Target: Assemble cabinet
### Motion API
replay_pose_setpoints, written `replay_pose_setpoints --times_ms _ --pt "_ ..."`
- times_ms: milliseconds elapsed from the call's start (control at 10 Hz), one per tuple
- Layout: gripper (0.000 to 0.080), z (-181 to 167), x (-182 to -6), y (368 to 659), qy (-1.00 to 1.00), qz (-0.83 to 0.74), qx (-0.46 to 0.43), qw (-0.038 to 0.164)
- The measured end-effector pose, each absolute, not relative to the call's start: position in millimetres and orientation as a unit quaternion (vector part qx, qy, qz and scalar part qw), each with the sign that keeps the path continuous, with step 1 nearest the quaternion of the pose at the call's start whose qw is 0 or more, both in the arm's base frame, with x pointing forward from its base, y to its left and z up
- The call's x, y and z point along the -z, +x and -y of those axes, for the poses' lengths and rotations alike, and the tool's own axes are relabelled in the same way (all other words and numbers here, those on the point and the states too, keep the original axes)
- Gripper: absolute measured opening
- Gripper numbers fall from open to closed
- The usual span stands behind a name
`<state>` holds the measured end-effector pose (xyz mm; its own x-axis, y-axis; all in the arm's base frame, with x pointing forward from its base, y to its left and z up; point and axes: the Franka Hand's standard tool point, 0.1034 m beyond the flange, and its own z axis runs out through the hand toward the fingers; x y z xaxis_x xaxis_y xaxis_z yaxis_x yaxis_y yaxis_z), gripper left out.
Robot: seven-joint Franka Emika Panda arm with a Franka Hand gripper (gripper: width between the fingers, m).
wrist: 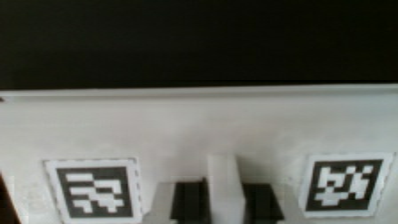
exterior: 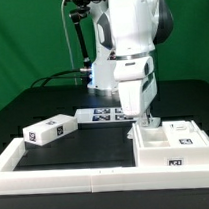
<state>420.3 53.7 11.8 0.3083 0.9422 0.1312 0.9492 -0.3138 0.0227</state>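
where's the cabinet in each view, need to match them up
Exterior view: the cabinet sits low on the exterior view's right, just in front of the gripper.
Wrist view: the white panel seen close up in the lower half of the picture is a separate loose piece, not the cabinet, with black above it.
Not a shared landmark: the square black-and-white tags on the cabinet; the two tags in the wrist view are on the loose piece.
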Motion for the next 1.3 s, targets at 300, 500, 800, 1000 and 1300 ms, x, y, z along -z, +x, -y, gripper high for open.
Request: replay_pose_setpoints --times_ms 300,500,800,1000,1300 --pt "0.0068 -54 -11.8 420 -0.808 0.585 0.060 0.029" --pt "0.0068 -56 -14.7 421 -0.805 0.590 0.059 0.029" --pt "0.0068 -60 -36.7 428 -0.795 0.605 0.040 0.021" --pt "0.0068 -56 -49.2 435 -0.786 0.618 0.026 0.015" --pt "0.0068 -52 -58.9 454 -0.776 0.630 0.027 0.008"
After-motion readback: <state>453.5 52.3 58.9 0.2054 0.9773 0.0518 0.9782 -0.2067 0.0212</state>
